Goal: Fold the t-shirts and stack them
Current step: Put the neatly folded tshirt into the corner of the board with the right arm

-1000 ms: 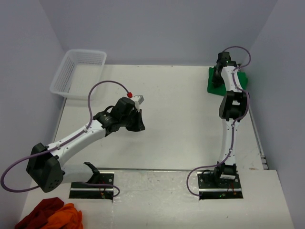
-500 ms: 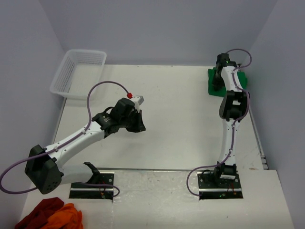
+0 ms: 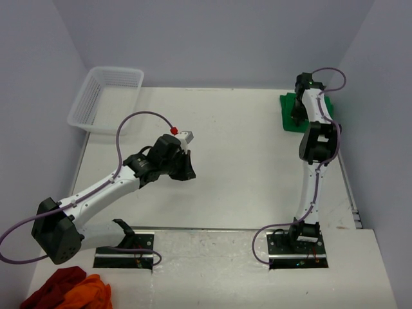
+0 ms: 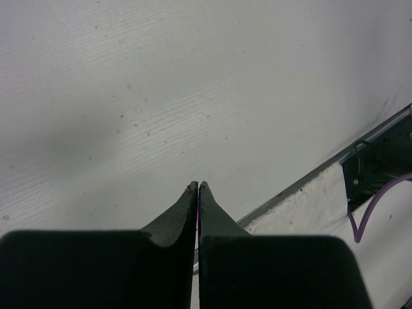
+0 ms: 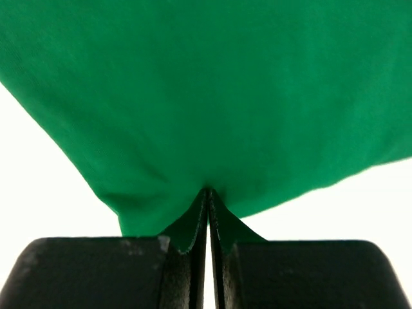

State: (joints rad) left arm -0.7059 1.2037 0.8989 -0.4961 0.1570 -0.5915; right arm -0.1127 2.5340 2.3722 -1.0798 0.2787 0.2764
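A folded green t-shirt (image 3: 288, 119) lies at the table's far right and fills the right wrist view (image 5: 212, 84). My right gripper (image 3: 297, 113) is shut, and its tips (image 5: 207, 189) press into the shirt's near edge, where the cloth puckers. No cloth shows deeper between the fingers. My left gripper (image 3: 188, 168) is shut and empty, hovering over bare table (image 4: 198, 185) left of centre. A heap of red (image 3: 55, 285) and orange (image 3: 90, 293) t-shirts lies off the table at the bottom left.
A white mesh basket (image 3: 106, 96) stands at the far left corner. The table's metal front edge (image 4: 302, 187) and the right arm's base plate (image 3: 125, 248) lie near the left gripper. Grey walls close in the back and both sides.
My right arm has shifted slightly to the right over the green t-shirt. My left arm has drawn back a little toward the near left. Both grippers stay shut.
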